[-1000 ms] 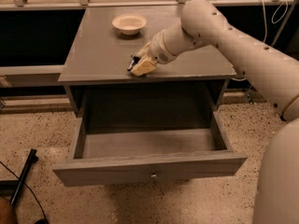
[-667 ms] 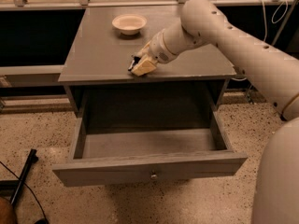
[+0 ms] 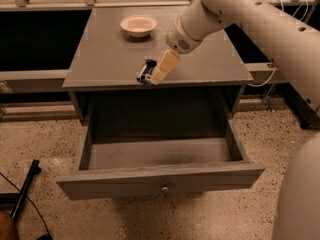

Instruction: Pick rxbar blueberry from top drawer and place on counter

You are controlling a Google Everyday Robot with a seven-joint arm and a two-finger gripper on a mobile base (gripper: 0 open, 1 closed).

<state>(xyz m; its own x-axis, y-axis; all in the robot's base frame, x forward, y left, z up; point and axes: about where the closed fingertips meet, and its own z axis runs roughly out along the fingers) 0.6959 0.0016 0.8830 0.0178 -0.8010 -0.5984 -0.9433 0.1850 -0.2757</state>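
Observation:
The top drawer [image 3: 160, 176] is pulled wide open; no bar shows on its bare grey floor, and its knob [image 3: 164, 188] faces me. My gripper [image 3: 152, 75] is low over the front edge of the counter [image 3: 107, 59], just left of centre, pointing down and to the left. It is open and clear of the rxbar blueberry [image 3: 145, 73], a small dark blue bar with white print that shows to the left of the cream fingers [image 3: 166, 64]. The bar is at or just above the counter top; I cannot tell if it touches.
A cream bowl [image 3: 138, 25] stands at the back of the counter. My white arm [image 3: 260, 19] reaches in from the upper right. A black pole [image 3: 24, 196] lies on the speckled floor at the lower left. Dark shelving runs behind the cabinet.

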